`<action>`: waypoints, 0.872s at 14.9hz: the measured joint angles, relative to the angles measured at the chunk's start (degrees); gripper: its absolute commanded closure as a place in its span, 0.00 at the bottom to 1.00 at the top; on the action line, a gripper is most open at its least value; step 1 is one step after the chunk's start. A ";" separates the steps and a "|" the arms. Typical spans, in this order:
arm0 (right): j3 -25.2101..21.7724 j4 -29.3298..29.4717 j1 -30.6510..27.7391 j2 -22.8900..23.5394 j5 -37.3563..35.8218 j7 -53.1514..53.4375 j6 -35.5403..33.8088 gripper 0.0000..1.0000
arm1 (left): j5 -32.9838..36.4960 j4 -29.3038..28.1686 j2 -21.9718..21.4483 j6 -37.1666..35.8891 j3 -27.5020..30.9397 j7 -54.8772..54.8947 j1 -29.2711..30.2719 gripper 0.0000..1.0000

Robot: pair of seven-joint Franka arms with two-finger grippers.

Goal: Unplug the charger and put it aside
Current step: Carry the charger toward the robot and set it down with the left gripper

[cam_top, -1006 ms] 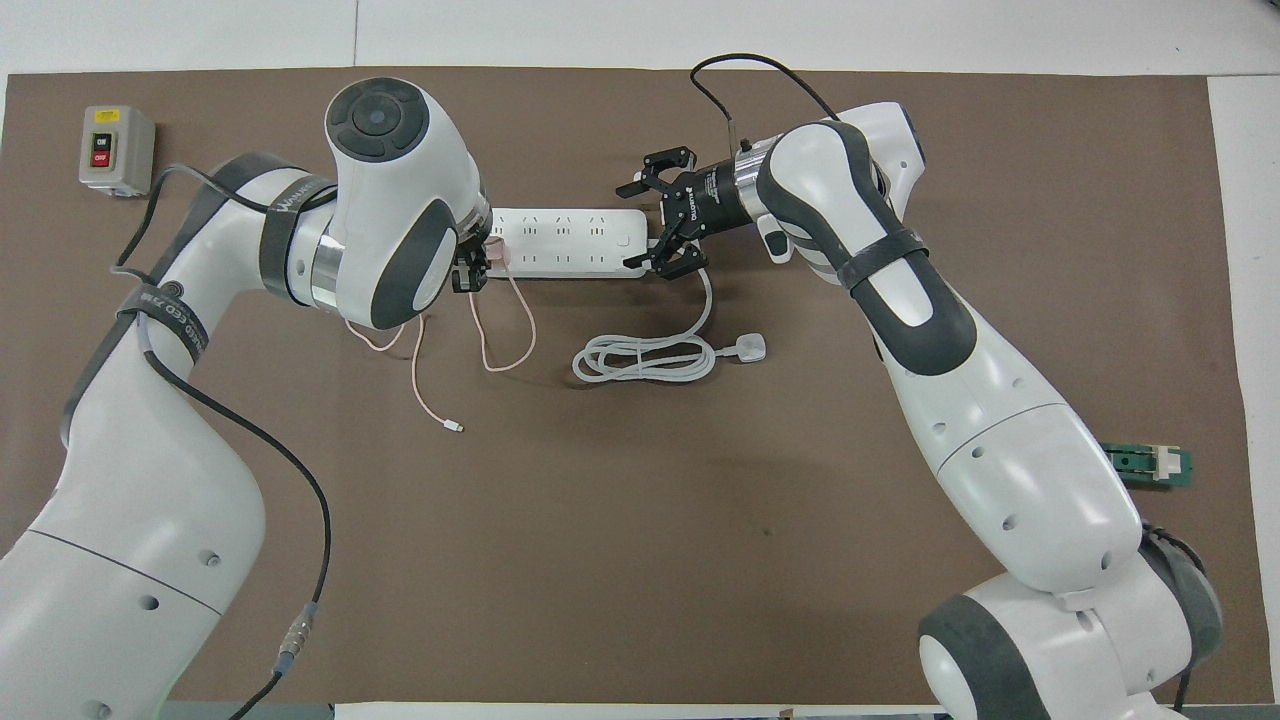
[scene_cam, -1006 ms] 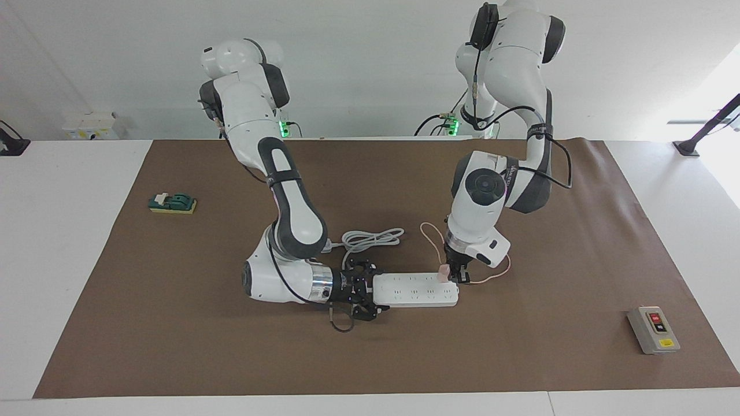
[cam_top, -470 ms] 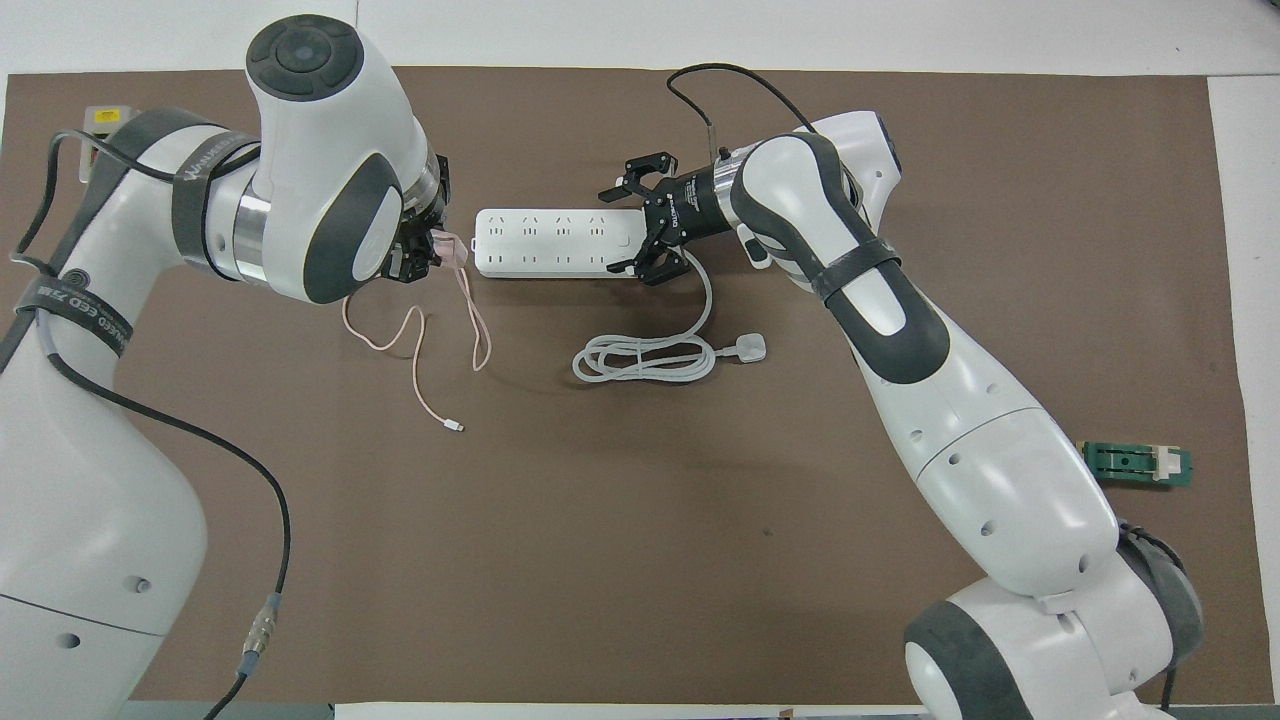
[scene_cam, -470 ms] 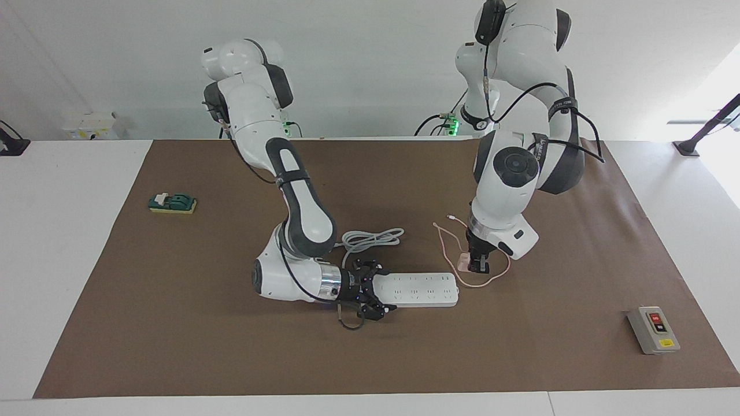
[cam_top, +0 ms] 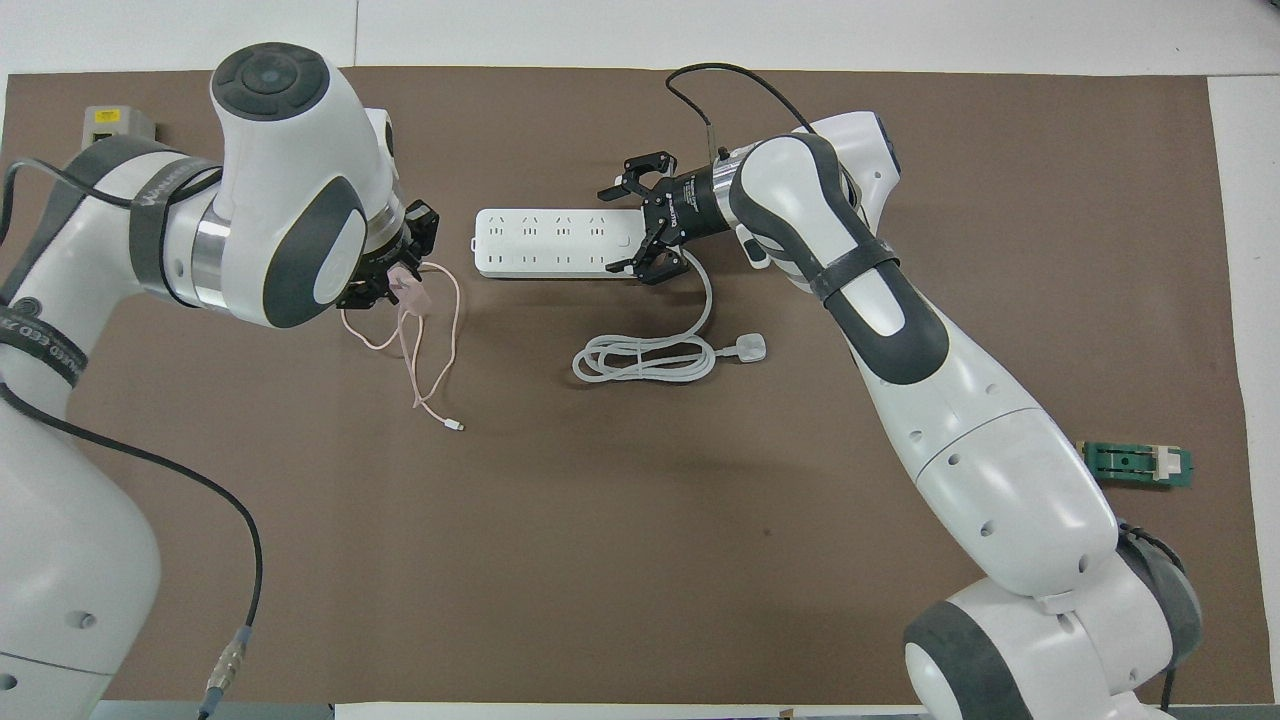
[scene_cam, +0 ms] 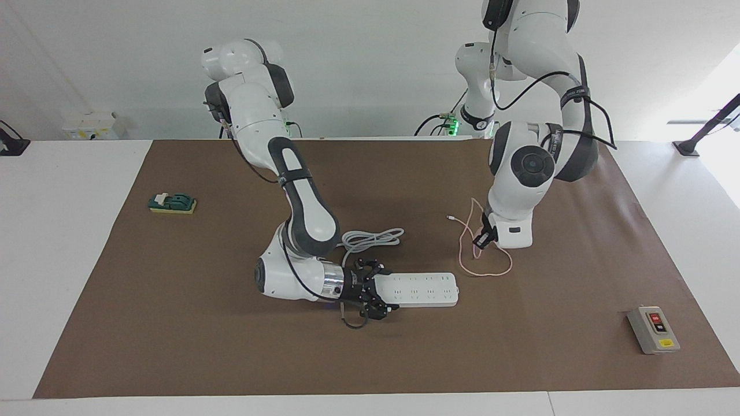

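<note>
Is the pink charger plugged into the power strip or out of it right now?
Out. The charger is in the left claw, held up clear of the power strip, whose sockets show nothing plugged in. Its cable trails onto the mat.

Left arm's wrist housing is hiding most of the left gripper (cam_top: 400, 270) overhead, but most of the pink charger cube (cam_top: 410, 292) is showing. Left forearm is covering most of the grey switch box (cam_top: 112, 122). Frame edges are cutting off both arm bases. Right gripper (scene_cam: 378, 293) is masking the power strip (scene_cam: 422, 289) end. Cable connector (cam_top: 457, 427) is too small to identify.
</note>
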 measured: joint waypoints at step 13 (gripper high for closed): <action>-5.84 -0.75 -1.35 -10.90 -10.48 2.92 -8.62 0.00 | -0.09 -29.41 -14.71 23.42 0.10 34.33 11.82 0.00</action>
